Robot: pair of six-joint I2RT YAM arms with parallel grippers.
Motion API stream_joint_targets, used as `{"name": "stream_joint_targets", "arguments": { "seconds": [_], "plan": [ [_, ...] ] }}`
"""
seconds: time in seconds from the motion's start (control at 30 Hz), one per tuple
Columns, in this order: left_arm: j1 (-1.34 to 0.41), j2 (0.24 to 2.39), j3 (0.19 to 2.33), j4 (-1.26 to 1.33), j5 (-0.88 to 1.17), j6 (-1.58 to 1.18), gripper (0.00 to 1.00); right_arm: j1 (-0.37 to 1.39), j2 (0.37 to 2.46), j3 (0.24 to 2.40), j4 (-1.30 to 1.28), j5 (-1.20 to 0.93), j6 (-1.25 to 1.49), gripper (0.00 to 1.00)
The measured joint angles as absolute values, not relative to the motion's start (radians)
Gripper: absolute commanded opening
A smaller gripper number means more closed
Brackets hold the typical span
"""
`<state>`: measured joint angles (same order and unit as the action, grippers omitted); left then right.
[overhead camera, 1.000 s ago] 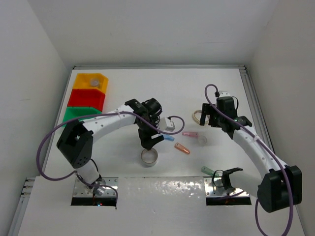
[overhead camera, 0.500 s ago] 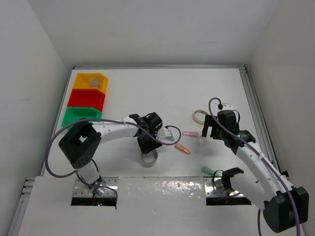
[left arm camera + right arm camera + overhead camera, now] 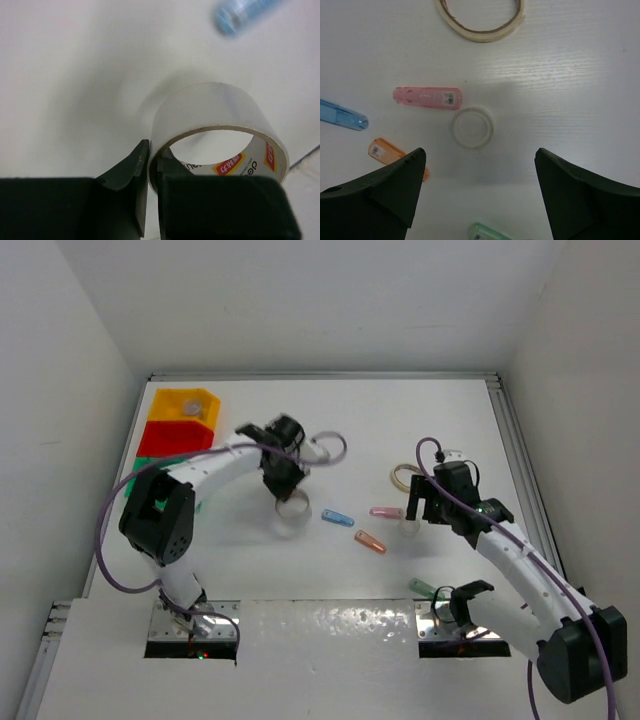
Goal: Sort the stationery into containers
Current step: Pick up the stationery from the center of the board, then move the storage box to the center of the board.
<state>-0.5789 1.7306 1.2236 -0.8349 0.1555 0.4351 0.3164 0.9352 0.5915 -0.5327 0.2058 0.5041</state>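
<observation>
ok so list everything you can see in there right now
bins: 3, yellow, red, green, joined in a row, far left
round item: 1, grey, in the yellow one
tape roll: 1, clear, in the left gripper
tape ring: 1, beige, flat on the table
pink capsule: 1, pink, mid table
blue capsule: 1, blue, mid table
orange capsule: 1, orange, mid table
green capsule: 1, green, near the right arm's base
small tape roll: 1, clear, beside the pink capsule
table: 1, white
left gripper: 1, black, shut on the tape roll's wall
right gripper: 1, black, open above the small tape roll
</observation>
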Motion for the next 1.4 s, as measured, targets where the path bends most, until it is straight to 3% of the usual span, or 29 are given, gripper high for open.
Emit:
{"name": "stream_joint_targets", "arguments": {
  "seconds": [0.27,0.37,0.47,0.73,1.23,1.27,1.37,1.4],
  "plan": [
    [0.046,1.828,1.975,-0.913,0.194,0.340,0.00,0.370,1.181,0.733,-0.421,0.170,0.464,0.89],
    [0.265,1.882,2.043,-0.938,0.174,0.305,0.00,0.372,1.327,0.844,-0.386,0.136,0.448,0.89],
    [0.368,1.954,2.027,-0.982,0.133,0.282,0.00,0.376,1.433,0.948,-0.353,0.103,0.430,0.89],
    [0.357,2.070,1.893,-0.998,0.087,0.278,0.00,0.378,1.488,0.993,-0.325,0.065,0.415,0.89],
    [0.322,2.098,1.819,-0.834,0.036,0.270,0.01,0.378,1.446,0.939,-0.354,0.088,0.423,0.90],
    [0.323,2.100,1.819,-0.826,0.037,0.267,0.03,0.378,1.440,0.939,-0.354,0.093,0.423,0.90],
    [0.323,2.100,1.815,-0.807,0.029,0.264,0.30,0.380,1.432,0.939,-0.358,0.105,0.423,0.90],
    [0.323,2.100,1.807,-0.800,0.027,0.263,0.34,0.381,1.430,0.939,-0.361,0.107,0.423,0.90]
  ]
}}
